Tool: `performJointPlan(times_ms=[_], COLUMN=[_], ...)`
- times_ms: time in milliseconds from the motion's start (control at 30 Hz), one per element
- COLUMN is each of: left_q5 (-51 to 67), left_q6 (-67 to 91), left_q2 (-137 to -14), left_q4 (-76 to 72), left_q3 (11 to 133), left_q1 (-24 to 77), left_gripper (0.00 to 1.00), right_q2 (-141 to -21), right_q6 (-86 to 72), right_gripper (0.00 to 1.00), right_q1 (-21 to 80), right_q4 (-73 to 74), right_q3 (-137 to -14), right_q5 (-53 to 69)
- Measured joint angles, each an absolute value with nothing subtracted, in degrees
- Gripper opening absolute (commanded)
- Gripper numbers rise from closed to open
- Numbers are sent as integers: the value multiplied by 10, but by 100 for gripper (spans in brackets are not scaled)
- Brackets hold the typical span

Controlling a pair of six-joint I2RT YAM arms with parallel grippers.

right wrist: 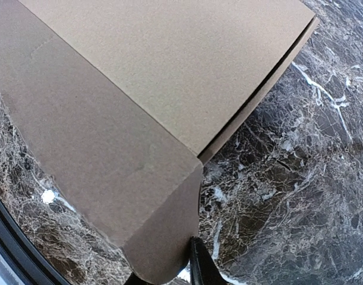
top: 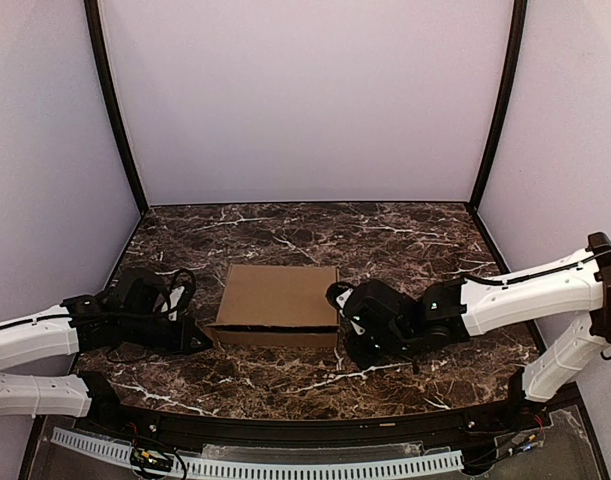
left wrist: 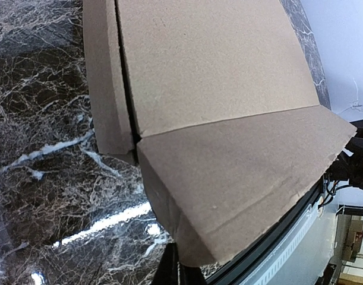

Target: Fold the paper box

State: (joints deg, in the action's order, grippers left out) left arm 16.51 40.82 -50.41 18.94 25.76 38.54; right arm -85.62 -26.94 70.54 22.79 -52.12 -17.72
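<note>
Jaws, left: were pressed together at the left near corner of the paper box. Jaws, right: sat at its right near corner, one fingertip beside the cardboard; whether they pinched it could not be told. Box: lay mid-surface between both arms; plain brown corrugated, shallow, lid down. Step, as judged: final closing. A dark gap ran along the front seam, so the next move likely called for pressing lid and flaps home evenly.
</note>
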Motion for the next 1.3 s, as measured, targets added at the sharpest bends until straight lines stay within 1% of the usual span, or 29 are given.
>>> performJointPlan(times_ms=[267,333,467,767,1033,1100,1167,1233,1267,1300], left_q5=[160,160,160,160,153,150,142,138,136,133], left_q6=[408,408,408,408,418,424,434,443,446,450], left_q2=[-504,-504,-504,-504,-504,-504,-504,-504,-504,-504], left_q4=[189,189,189,186,183,182,180,179,179,178], left_q3=[258,258,258,258,257,257,255,254,253,253], left_q1=[385,385,385,386,406,416,435,456,466,477], left_gripper=[1,1,1,1,2,4,10,28,32,40], right_q2=[-869,-873,-879,-901,-911,-912,-912,-912,-912,-912], right_q6=[-274,-274,-279,-301,-336,-347,-357,-361,-361,-361], right_gripper=[14,11,0,0,0,0,0,0,0,0], right_q1=[710,710,712,722,732,734,735,735,735,735], right_q4=[236,238,238,227,158,144,130,120,117,113], right_q3=[-542,-544,-545,-537,-507,-500,-491,-483,-479,-475], right_q5=[-186,-188,-194,-208,-236,-249,-267,-283,-291,-299])
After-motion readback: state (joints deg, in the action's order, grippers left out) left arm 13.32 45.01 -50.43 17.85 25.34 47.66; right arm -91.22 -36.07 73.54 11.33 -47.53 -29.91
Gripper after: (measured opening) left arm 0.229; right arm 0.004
